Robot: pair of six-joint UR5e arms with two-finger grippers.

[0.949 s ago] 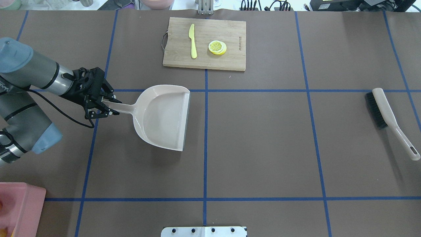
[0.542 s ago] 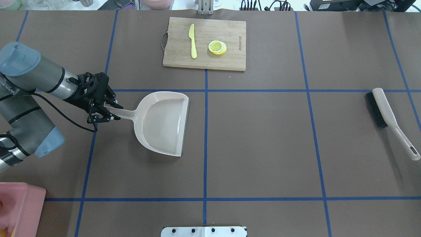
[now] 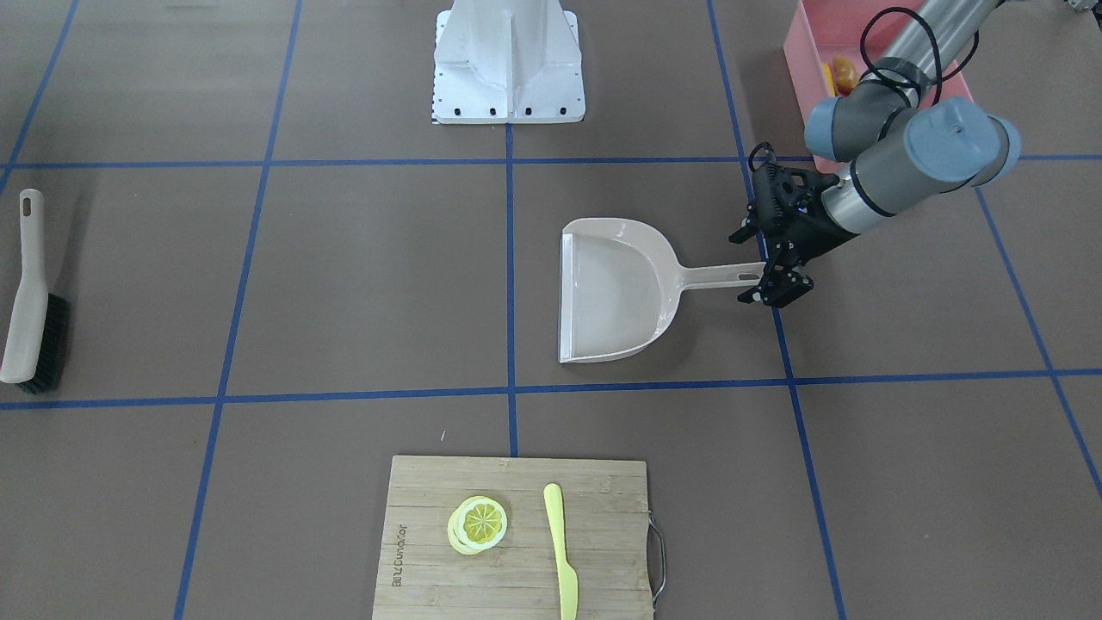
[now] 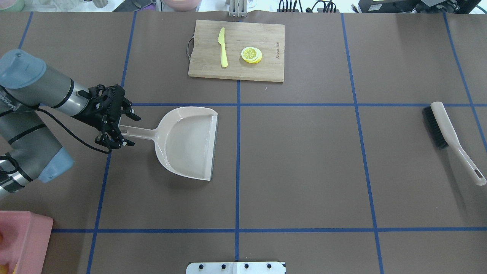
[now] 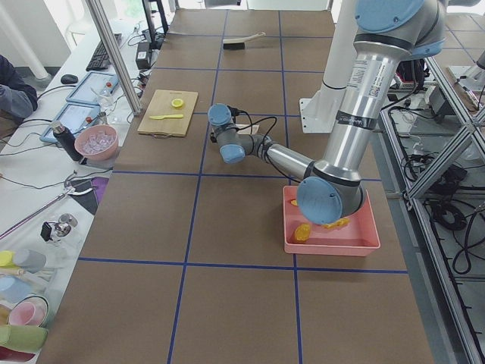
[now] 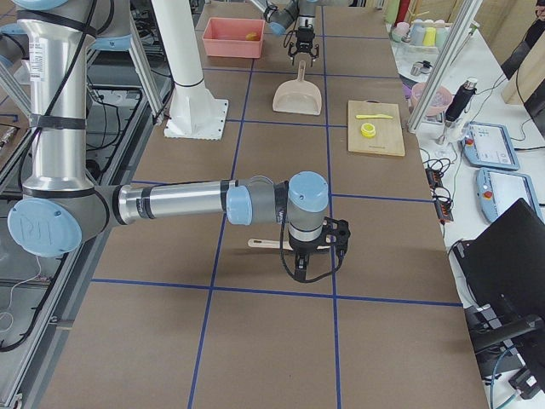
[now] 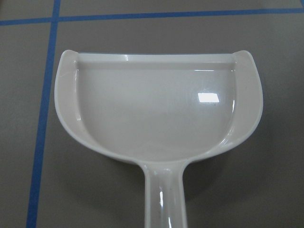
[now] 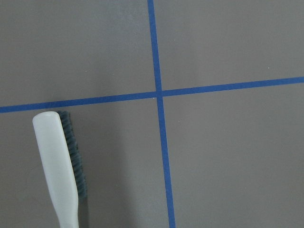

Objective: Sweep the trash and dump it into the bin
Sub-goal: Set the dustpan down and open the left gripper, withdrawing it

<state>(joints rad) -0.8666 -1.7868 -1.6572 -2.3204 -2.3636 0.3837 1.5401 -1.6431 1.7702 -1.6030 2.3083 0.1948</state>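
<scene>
The beige dustpan (image 4: 190, 142) lies flat on the table, and the left wrist view shows its pan (image 7: 156, 109) bare. My left gripper (image 4: 129, 130) stands open, one finger on each side of the handle's end, as the front view (image 3: 745, 267) also shows. The pink bin (image 4: 23, 236) sits at the near left corner by the robot's base. In it lies trash: an orange-brown lump (image 5: 301, 233) and a yellow corn cob (image 5: 333, 224). My right gripper (image 6: 315, 256) hangs low over the brush (image 6: 268, 243); it shows only in the right side view, and it is open.
The brush (image 4: 449, 137) lies at the table's right side, bristles towards the far edge. A wooden cutting board (image 4: 236, 49) at the far middle carries a yellow knife (image 4: 223, 47) and a lemon slice (image 4: 251, 54). Blue tape lines cross the brown table.
The dustpan has come down and now rests flat on the table. My left gripper's fingers have spread apart and let go of the handle.
</scene>
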